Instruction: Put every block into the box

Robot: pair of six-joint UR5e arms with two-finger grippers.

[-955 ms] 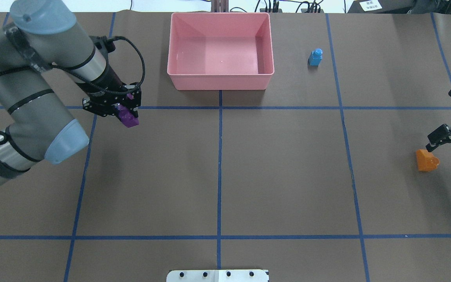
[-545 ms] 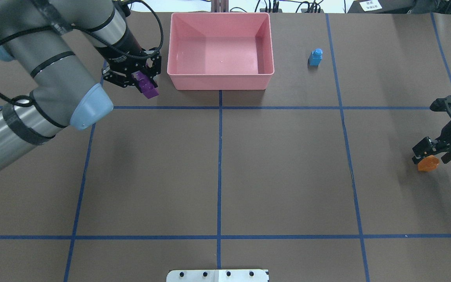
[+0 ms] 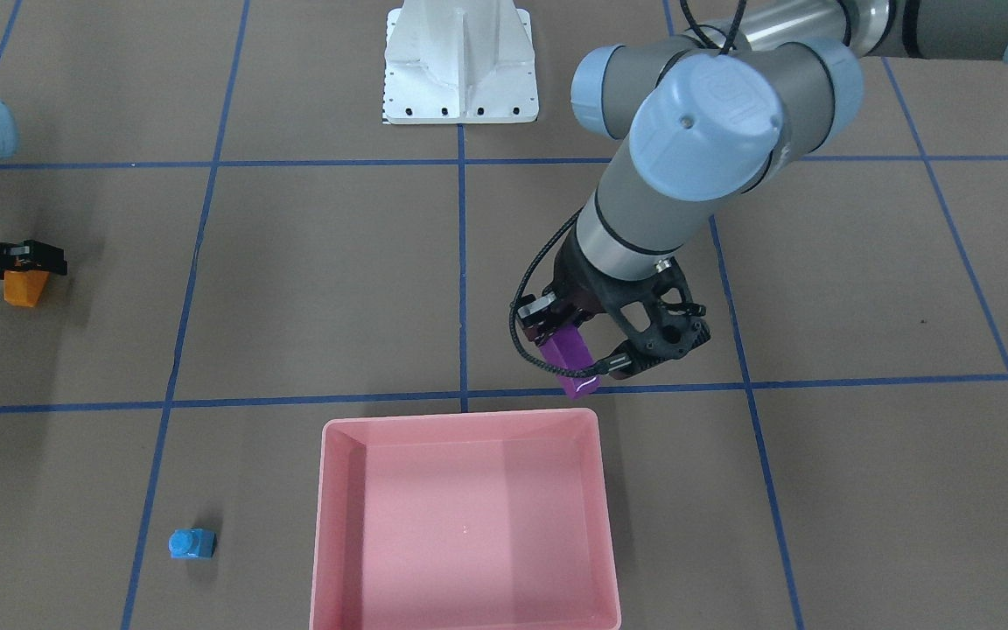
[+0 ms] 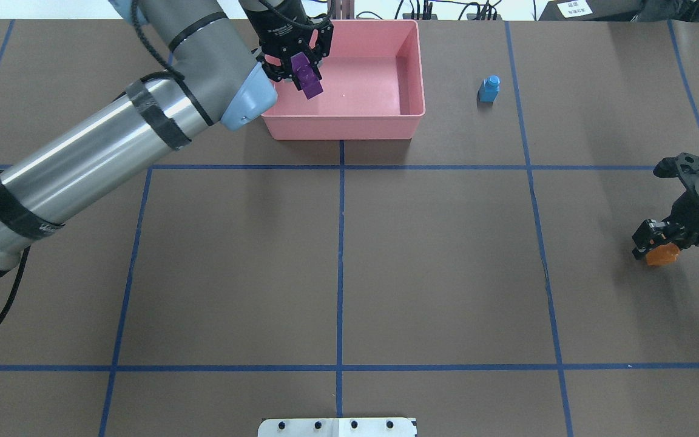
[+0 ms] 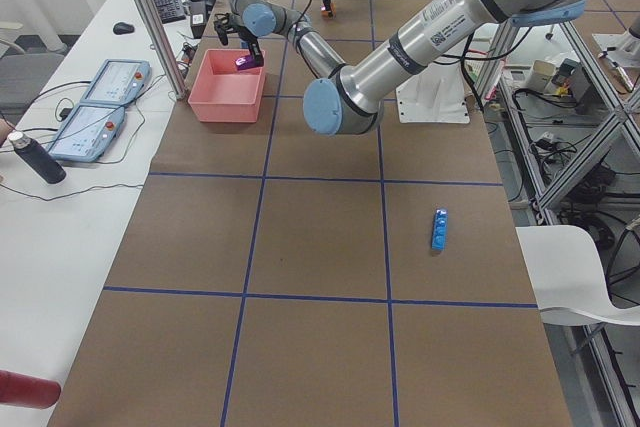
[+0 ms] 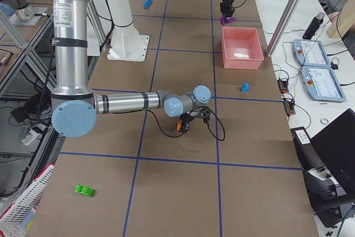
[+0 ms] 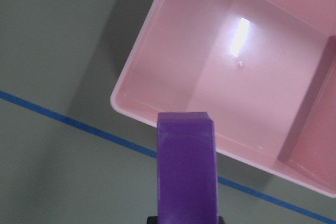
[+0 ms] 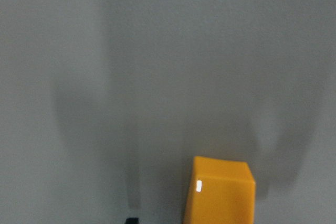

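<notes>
Above the box's (image 4: 343, 127) near-left corner, your left gripper (image 4: 302, 71) pinches the purple block (image 4: 310, 82) by its sides; it seems light, rigid and slippery. Whether your right gripper (image 4: 653, 240) grips the orange block (image 4: 662, 255) is unclear.

No text can be read for certain. A white label (image 4: 574, 7) beyond the worktop's far edge bears dark print too small to make out. The left arm (image 5: 440, 29) carries lettering along its tube, likewise illegible at this size.
</notes>
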